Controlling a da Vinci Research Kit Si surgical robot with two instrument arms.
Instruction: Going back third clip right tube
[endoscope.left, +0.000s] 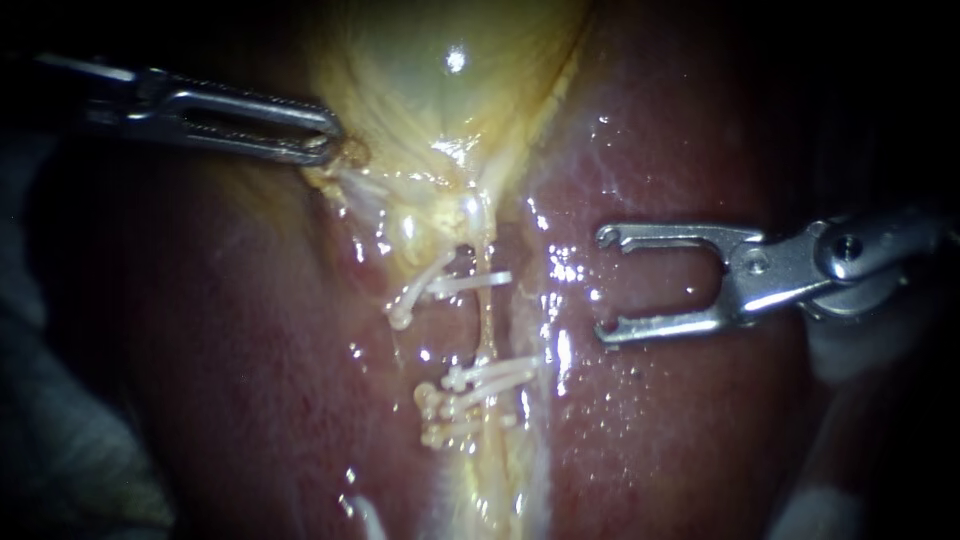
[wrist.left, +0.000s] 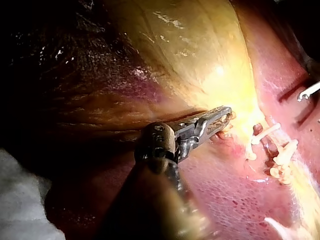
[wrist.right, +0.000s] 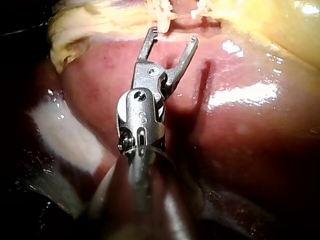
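Nearest to us in the endoscope view, at 3 o'clock, our right instrument (endoscope.left: 607, 285) lies over the wet red liver (endoscope.left: 680, 420). Its jaws stand wide open with nothing between them, and their tips point toward 9 o'clock. They are clear of the tissue strand at the centre and do not touch it. In the right wrist view the same open jaws face the clipped strand, which lies just ahead of them. At the centre a pale tube (endoscope.left: 487, 335) runs from 12 toward 6 o'clock. White clips cross it in two places: an upper pair of clips (endoscope.left: 450, 285) just above the middle and a lower cluster of clips (endoscope.left: 475, 392) toward 6 o'clock. We cannot tell whether this is the right tube. Farther back, at 10 o'clock, our left instrument (endoscope.left: 330, 140) has its jaws closed on the yellowish edge of the gallbladder (endoscope.left: 440, 90). The gallbladder fills the view at 12 o'clock, and the left wrist view shows the same hold.
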